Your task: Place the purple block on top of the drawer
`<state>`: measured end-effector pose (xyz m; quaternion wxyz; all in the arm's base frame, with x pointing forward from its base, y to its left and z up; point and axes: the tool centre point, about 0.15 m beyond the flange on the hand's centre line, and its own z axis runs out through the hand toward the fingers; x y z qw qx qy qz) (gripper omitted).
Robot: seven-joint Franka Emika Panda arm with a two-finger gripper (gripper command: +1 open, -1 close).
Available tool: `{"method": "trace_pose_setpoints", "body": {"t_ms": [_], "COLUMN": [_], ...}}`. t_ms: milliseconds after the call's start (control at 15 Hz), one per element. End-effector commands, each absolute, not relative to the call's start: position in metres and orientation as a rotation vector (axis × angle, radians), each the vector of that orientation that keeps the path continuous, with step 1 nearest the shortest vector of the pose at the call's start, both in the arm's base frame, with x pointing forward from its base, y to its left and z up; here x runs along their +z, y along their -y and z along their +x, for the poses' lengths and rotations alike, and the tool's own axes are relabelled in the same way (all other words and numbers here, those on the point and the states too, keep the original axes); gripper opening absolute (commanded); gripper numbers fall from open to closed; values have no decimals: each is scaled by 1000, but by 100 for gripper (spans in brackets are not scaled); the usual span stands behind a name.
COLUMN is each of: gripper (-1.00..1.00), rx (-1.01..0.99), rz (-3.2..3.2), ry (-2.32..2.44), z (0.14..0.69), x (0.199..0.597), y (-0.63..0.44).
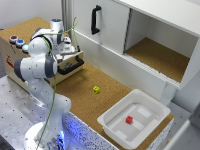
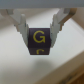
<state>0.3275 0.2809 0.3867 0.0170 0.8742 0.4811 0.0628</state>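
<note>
In the wrist view my gripper [image 2: 40,33] is shut on the purple block [image 2: 41,42], a dark purple cube with a yellow letter on its face, held between both fingers [image 2: 21,25]. A pale surface lies below it; I cannot tell if the block touches it. In the exterior view my gripper [image 1: 69,50] hangs over the open drawer of the light wooden box [image 1: 11,56], just behind the drawer [image 1: 75,68] front with its black bar handle [image 1: 70,66]. The block itself is hidden by the hand there.
Round coloured buttons [image 1: 17,41] sit on the box top. A yellow block [image 1: 96,89] lies on the cork mat. A white tray [image 1: 150,131] holds a red block [image 1: 129,120]. A large white cabinet [image 1: 112,25] with a black handle stands behind, its right compartment open.
</note>
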Motion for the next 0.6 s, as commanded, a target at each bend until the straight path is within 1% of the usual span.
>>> {"method": "trace_pose_setpoints", "body": {"t_ms": [0, 200, 533], "gripper": [-100, -100, -100], "rx": [252, 271, 263], "rz": [2666, 2652, 2574], "ry": [-1545, -1657, -1822], "z": [352, 353, 354], "x": [445, 457, 455], "y": [-357, -411, -475]}}
